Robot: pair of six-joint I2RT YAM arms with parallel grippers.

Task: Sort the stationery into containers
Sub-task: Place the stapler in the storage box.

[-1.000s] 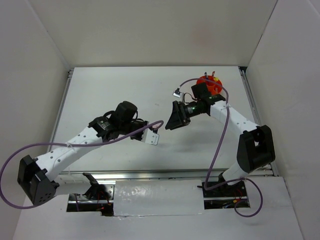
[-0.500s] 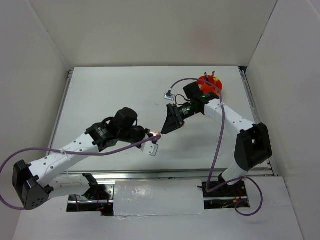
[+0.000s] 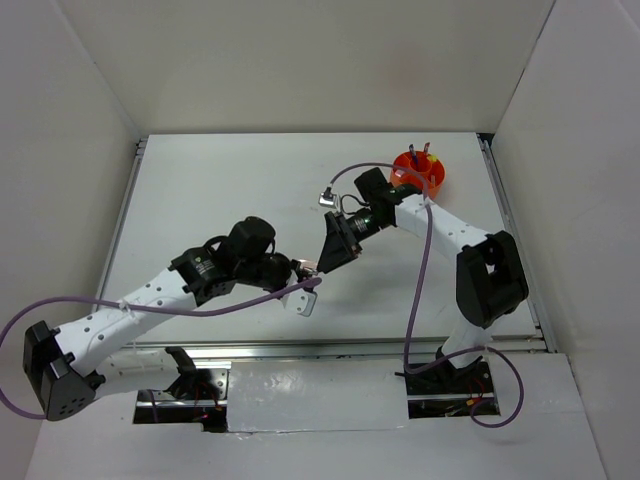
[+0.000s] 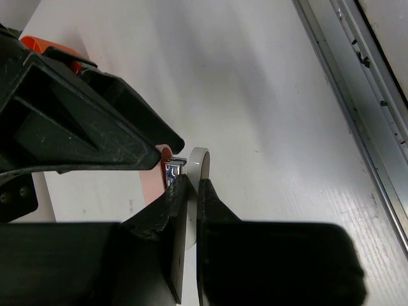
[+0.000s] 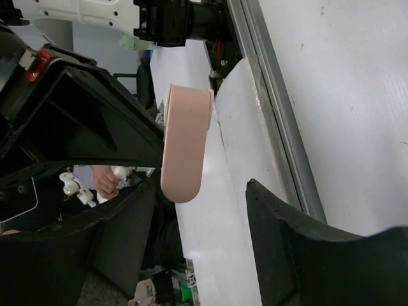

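My left gripper (image 4: 191,178) is shut on the white end of the pink-and-white stapler (image 4: 199,160) and holds it above the table. The pink end (image 5: 185,143) points into my right gripper (image 5: 201,188), whose jaws stand open on either side of it with a gap on both sides. From above, the two grippers meet tip to tip at mid-table, left (image 3: 303,277) and right (image 3: 322,262). The orange tub (image 3: 438,182) stands at the far right behind the right arm, with pens upright in it. No other stationery is visible.
A purple cable with a small grey plug (image 3: 327,198) loops off the right arm. Metal rails (image 3: 520,250) edge the table at the right and front. White walls close in the sides and back.
The right gripper has swung left and nearer, toward the left gripper, until its open jaws straddle the stapler's pink end. The left arm has reached a little right and nearer, still holding the stapler.
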